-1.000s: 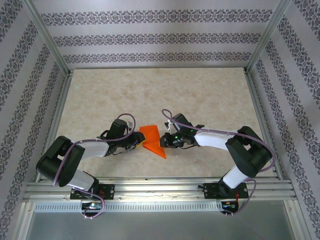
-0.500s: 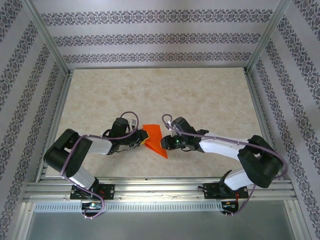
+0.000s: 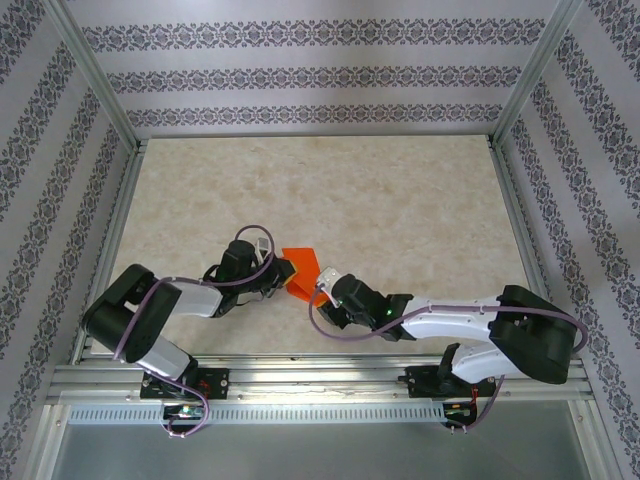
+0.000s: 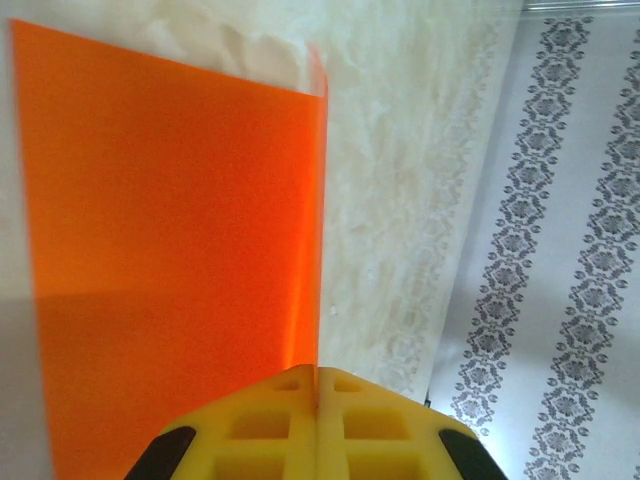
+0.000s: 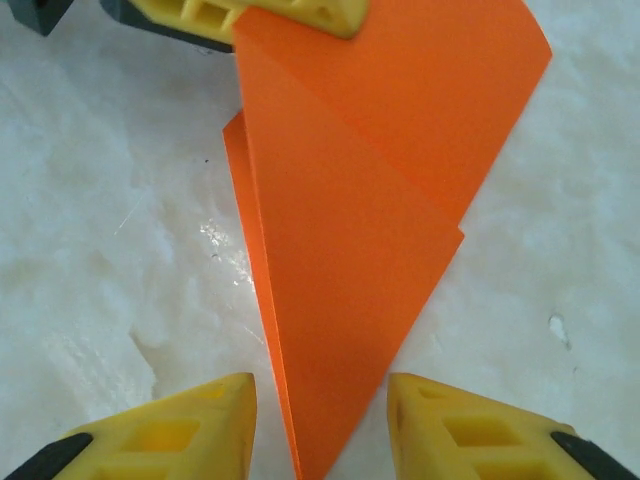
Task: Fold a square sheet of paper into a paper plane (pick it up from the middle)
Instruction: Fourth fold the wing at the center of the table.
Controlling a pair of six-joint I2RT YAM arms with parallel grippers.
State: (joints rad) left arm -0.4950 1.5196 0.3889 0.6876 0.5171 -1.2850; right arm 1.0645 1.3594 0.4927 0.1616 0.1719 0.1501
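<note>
The paper plane (image 3: 300,266) is bright orange paper folded into a pointed wedge, lying on the table near its front. My left gripper (image 3: 284,280) is at the paper's left edge. In the left wrist view its yellow pads (image 4: 317,378) are pressed together on the paper's (image 4: 170,250) upright fold. My right gripper (image 3: 322,291) stands at the near tip. Its jaws (image 5: 320,440) are open in the right wrist view, and the pointed end of the folded paper (image 5: 360,200) lies between the fingers (image 5: 190,425), touching neither. The left gripper's fingers (image 5: 290,15) hold the left edge.
The marbled tabletop (image 3: 400,210) stretches back to the patterned back wall. Aluminium frame rails (image 3: 320,375) run along the front edge and both sides. Both arms lie low, close to the front rail.
The left gripper has shut on the paper's edge. The right arm swung toward the front rail, bringing its gripper to the near tip, and its jaws opened wider. The paper shifted slightly left.
</note>
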